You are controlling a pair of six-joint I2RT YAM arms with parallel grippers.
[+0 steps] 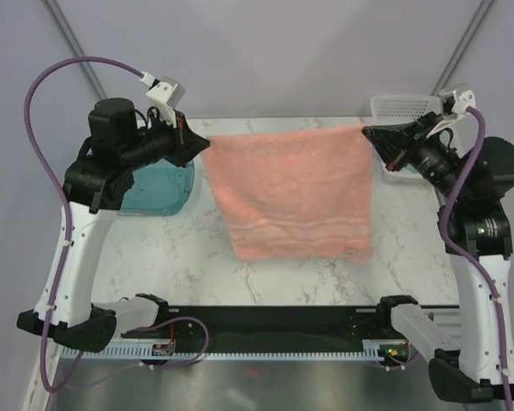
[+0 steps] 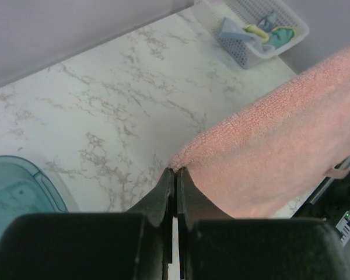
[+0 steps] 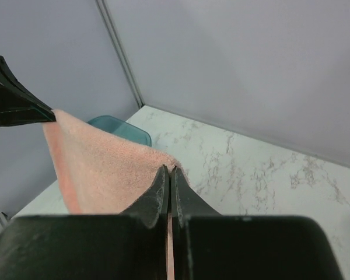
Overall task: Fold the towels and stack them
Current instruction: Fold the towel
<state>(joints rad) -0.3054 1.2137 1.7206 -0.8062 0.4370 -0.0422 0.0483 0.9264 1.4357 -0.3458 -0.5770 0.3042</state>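
Currently both sets are clenched: left jaws pinch one top corner of the salmon-pink towel (image 1: 291, 193), right jaws pinch the other top corner. Towel's top edge is stretched between the two arms and it hangs as an open sheet over the middle of the marble surface (image 1: 411, 257); can't tell if the bottom edge touches. Teal tray (image 1: 158, 188) sits at left, partly under the left arm; white mesh basket (image 1: 401, 106) sits at far right, holding the light blue towel (image 2: 228, 29) and the yellow-and-teal towel (image 2: 274, 36).
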